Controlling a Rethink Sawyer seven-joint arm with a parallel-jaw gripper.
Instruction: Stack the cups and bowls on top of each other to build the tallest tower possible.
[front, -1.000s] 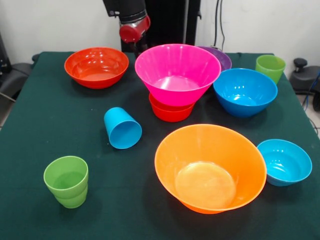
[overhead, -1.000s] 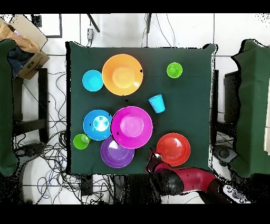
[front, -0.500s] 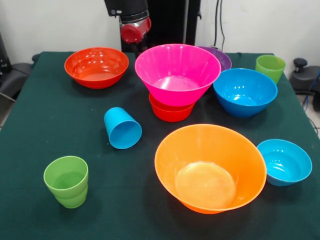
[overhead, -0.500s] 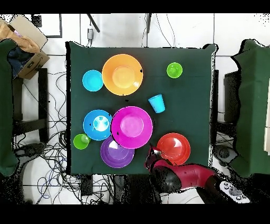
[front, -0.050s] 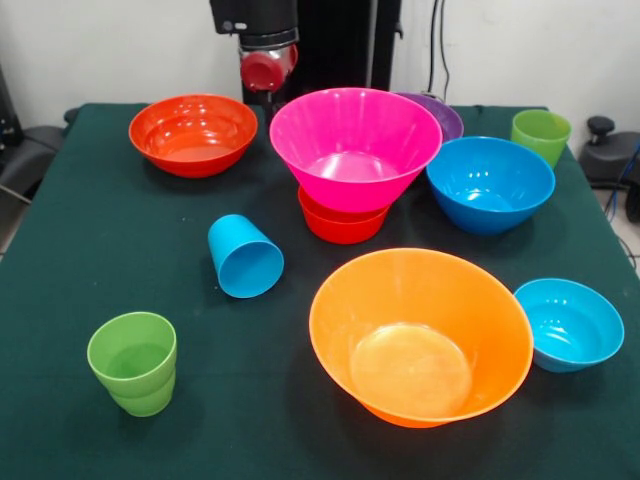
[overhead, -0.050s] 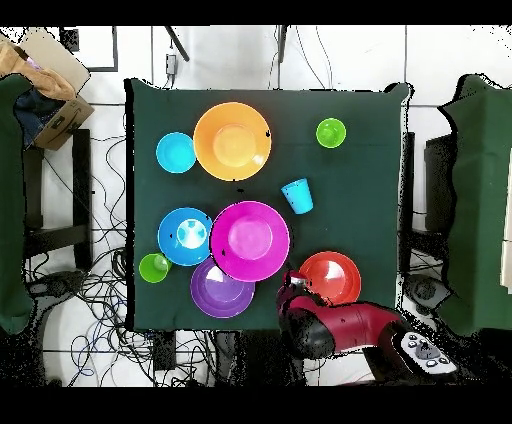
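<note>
Front view: arm's red-black wrist hangs at the desk's (front, -0.050s: 80, 300) far edge, between the medium red-orange bowl (front, -0.050s: 193, 134) and the large pink bowl (front, -0.050s: 355, 145). Claw (front, -0.050s: 268, 98) tips barely show; can't tell if wide or narrow. Pink bowl sits nested in a small red-orange bowl (front, -0.050s: 340, 226), a two-piece tower start. Sky blue cup (front, -0.050s: 245, 257) lies tipped, mouth toward camera. All glossy smooth plastic, round, tapered.

Overhead view: claw (overhead, -0.050s: 292, 285) sits just beside the red-orange bowl's (overhead, -0.050s: 330, 282) rim, the pink bowl (overhead, -0.050s: 249, 240) on its other side. Judged nearest pick: the red-orange bowl.
</note>
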